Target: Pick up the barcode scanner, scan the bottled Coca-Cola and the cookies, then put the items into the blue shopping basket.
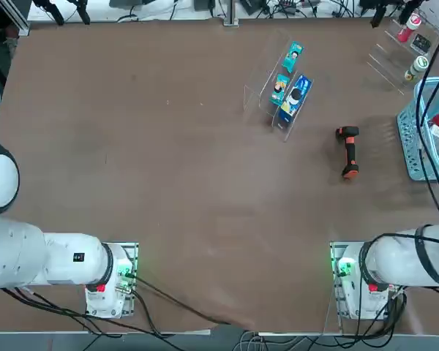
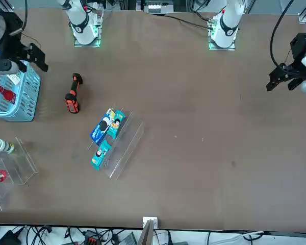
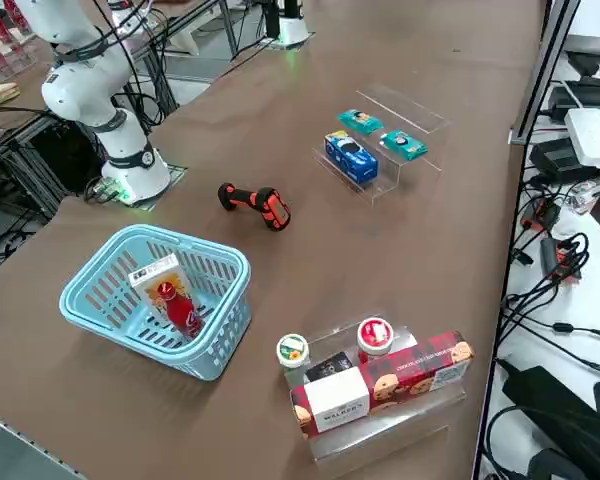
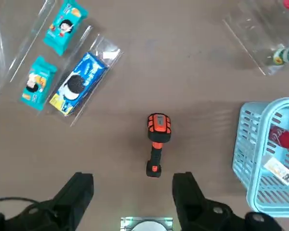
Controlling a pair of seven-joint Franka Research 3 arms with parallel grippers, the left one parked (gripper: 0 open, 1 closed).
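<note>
the right gripper (image 4: pixel 132 192) is hanging high with fingers spread wide and empty, since the barcode scanner (image 4: pixel 156 142) is lying flat beside the blue shopping basket (image 4: pixel 245 159), which is already holding the bottled coca-cola (image 3: pixel 183 312) and the cookies (image 3: pixel 152 276).

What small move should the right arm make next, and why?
Probably none beyond holding clear or retreating: the barcode scanner lies free on the table, the bottled Coca-Cola and the cookies already sit in the blue shopping basket, and the open right gripper hangs above the scanner, touching nothing.
</note>
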